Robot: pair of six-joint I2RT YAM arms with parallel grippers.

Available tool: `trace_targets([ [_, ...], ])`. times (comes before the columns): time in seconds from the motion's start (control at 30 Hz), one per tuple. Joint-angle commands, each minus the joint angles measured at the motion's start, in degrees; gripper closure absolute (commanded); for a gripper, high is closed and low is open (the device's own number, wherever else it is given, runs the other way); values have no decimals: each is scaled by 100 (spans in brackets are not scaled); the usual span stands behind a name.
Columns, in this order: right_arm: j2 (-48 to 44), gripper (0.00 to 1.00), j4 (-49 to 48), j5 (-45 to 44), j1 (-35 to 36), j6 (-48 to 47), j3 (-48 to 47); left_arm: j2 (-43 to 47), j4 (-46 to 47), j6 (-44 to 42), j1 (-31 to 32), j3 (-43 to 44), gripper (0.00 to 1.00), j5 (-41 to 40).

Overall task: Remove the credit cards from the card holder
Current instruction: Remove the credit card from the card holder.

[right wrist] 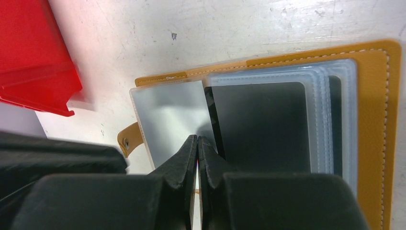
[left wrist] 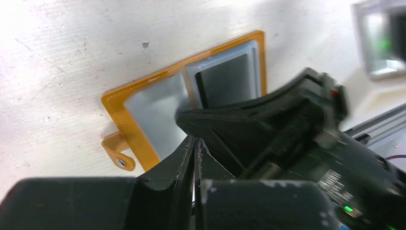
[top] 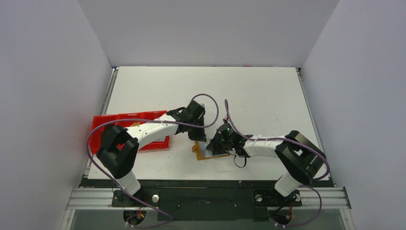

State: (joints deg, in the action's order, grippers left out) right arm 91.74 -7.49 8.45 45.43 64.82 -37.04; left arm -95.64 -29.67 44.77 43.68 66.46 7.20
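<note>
The tan card holder [right wrist: 373,120] lies open and flat on the white table, its snap strap [right wrist: 129,139] sticking out at one side. A pale grey-blue credit card [right wrist: 165,112] shows on its left half. A dark card [right wrist: 261,127] sits in the stacked clear sleeves on its right half. My right gripper [right wrist: 197,139] is shut, its tips resting at the seam between the two cards with nothing seen between them. My left gripper [left wrist: 195,140] is also shut and hovers over the holder's [left wrist: 119,120] far edge, just behind the right gripper's black body [left wrist: 268,120]. From above, both grippers [top: 200,136] [top: 214,146] meet over the holder [top: 200,152].
A red compartmented tray [top: 103,125] stands at the table's left edge, under the left arm; its corner [right wrist: 38,72] lies close to the holder. White walls enclose the table on three sides.
</note>
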Motion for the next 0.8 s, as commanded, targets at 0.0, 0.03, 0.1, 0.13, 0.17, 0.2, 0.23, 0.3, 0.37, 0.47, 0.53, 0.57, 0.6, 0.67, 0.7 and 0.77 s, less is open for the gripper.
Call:
trace_targets([
  [0.0, -296, 100, -306, -245, -1, 74, 135, -273, 223, 132, -92, -249, 100, 35],
  [0.03, -323, 100, -301, -255, -4, 75, 144, -307, 241, 134, -94, -283, 100, 22],
  [0.1, -445, 100, -291, -264, -14, 76, 160, -395, 339, 143, -100, -388, 100, 3],
  [0.13, -490, 100, -261, -269, -20, 71, 161, -449, 394, 141, -100, -436, 100, 2],
  [0.17, -587, 100, -235, -294, -18, 61, 155, -484, 419, 143, -102, -452, 100, -4],
  [0.2, -645, 100, -141, -315, -17, 42, 141, -542, 432, 132, -100, -474, 100, -10],
  [0.23, -784, 99, -52, -380, -17, -21, 93, -569, 444, 130, -98, -479, 100, -11],
  [0.3, -1038, 95, 297, -558, -9, -188, -17, -640, 459, 91, -103, -482, 100, -34],
  [0.37, -1289, 89, 1025, -861, -31, -425, -151, -675, 467, 69, -101, -480, 100, -42],
  [0.47, -1543, 79, 1710, -1249, -130, -842, -258, -702, 475, 10, -98, -422, 100, 17],
  [0.53, -1698, 73, 2030, -1451, -233, -1047, -215, -669, 472, -21, -92, -367, 100, 41],
  [0.57, -1757, 67, 2154, -1500, -315, -1106, -165, -659, 451, -39, -80, -351, 100, 38],
  [0.6, -1774, 65, 2194, -1497, -355, -1213, -134, -643, 435, -48, -71, -313, 100, 47],
  [0.67, -1791, 63, 2266, -1476, -419, -1333, -69, -621, 420, -59, -63, -263, 100, 101],
  [0.7, -1751, 63, 2275, -1473, -429, -1363, -48, -613, 432, -59, -40, -229, 100, 117],
  [0.77, -1666, 63, 2241, -1423, -435, -1428, -27, -618, 455, -60, 3, -146, 100, 153],
])
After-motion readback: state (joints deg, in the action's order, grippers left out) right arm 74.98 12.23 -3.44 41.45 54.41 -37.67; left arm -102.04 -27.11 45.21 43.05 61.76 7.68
